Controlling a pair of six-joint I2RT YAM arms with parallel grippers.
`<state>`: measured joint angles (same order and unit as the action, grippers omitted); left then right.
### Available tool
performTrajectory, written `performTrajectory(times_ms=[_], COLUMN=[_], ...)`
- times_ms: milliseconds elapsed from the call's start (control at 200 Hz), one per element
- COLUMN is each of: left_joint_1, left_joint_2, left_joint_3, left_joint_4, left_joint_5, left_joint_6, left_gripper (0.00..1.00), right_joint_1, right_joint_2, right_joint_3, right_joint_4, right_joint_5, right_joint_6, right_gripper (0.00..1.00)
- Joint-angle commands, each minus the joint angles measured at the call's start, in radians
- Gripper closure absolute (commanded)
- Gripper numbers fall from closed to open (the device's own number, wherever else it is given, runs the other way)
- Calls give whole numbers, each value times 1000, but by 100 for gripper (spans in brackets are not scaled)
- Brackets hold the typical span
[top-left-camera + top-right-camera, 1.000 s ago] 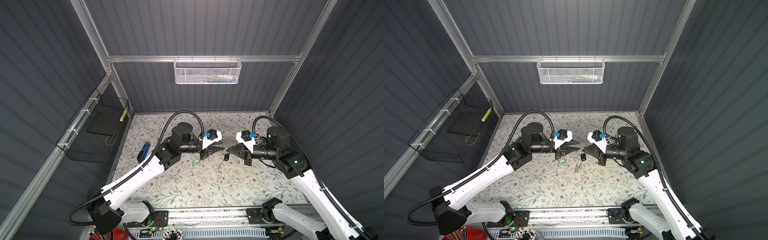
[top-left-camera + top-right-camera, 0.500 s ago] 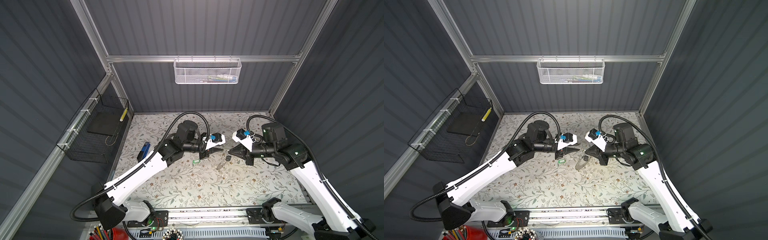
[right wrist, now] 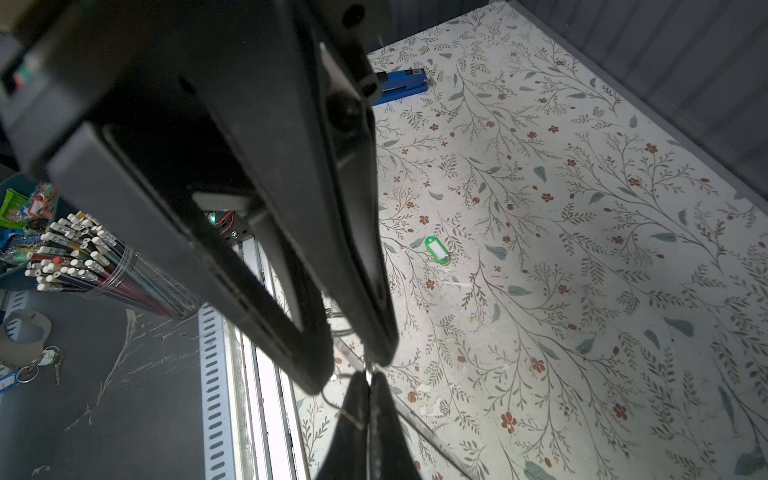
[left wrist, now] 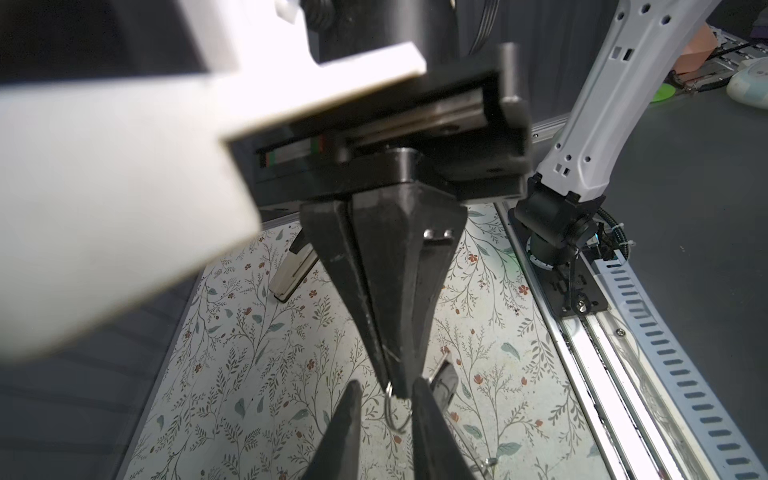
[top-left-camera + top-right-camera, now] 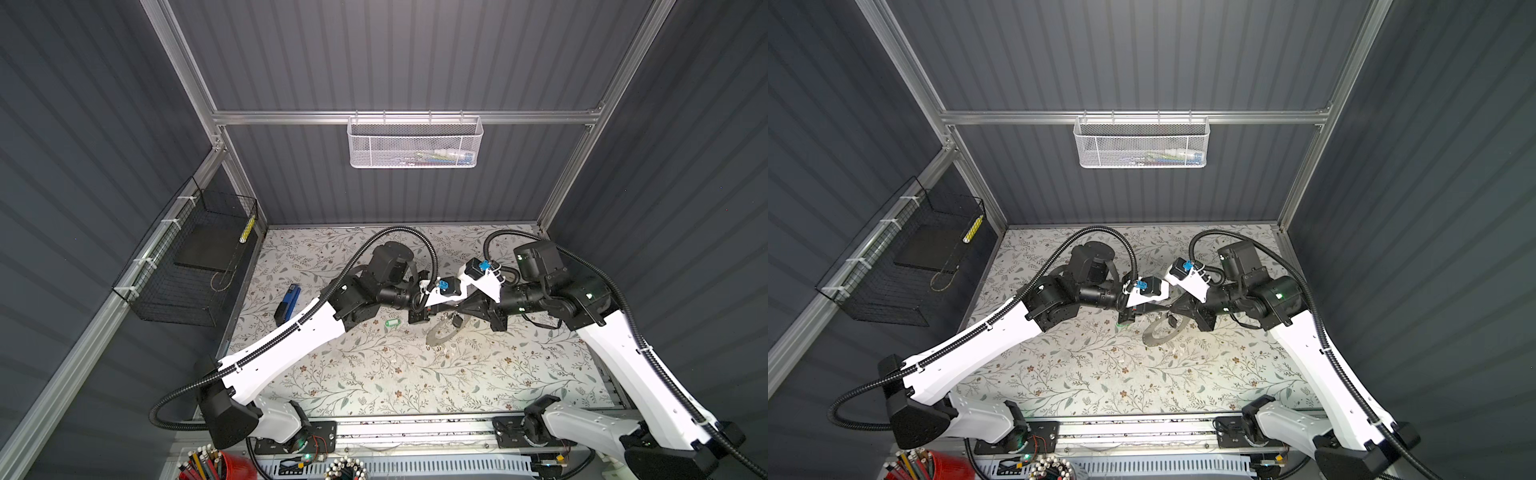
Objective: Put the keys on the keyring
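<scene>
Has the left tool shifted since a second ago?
Yes. In a top view the left tool has moved right, farther from the blue stapler lying on the mat.

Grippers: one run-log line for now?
right gripper shut on small wire ring | left gripper open, straddling that ring | black tag beside ring | green tag loose on table | keyring by tips
</scene>
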<state>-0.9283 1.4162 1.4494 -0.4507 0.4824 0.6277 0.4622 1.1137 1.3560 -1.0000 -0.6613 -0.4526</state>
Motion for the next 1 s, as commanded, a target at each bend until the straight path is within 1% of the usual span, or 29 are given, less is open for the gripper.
performTrajectory(times_ms=[0, 225, 420, 700, 841, 991], left_joint_1=[-5, -10, -18, -29, -32, -33], left_joint_2=[11, 28, 40, 54, 58, 53], left_joint_3=[38, 47, 63, 75, 72, 58], left_joint_4=[-64, -85, -97, -118, -114, -102], left_joint_5=[-34, -50, -58, -48, -26, 2], left_joint_6=[28, 36, 42, 58, 56, 48], left_gripper=[76, 76, 78, 90, 100, 100], right_joint_1=[4, 13, 19, 28, 32, 32], right_joint_2=[-10, -2, -1, -1, 0, 0], right_joint_3=[27, 28, 29, 28, 27, 20], right_joint_4=[-17, -12, -10, 2, 8, 27], right_joint_5=[8, 1, 2, -3, -2, -4], right_joint_6=[-7, -8, -8, -10, -17, -26], right_gripper=[100, 100, 100, 100, 100, 100])
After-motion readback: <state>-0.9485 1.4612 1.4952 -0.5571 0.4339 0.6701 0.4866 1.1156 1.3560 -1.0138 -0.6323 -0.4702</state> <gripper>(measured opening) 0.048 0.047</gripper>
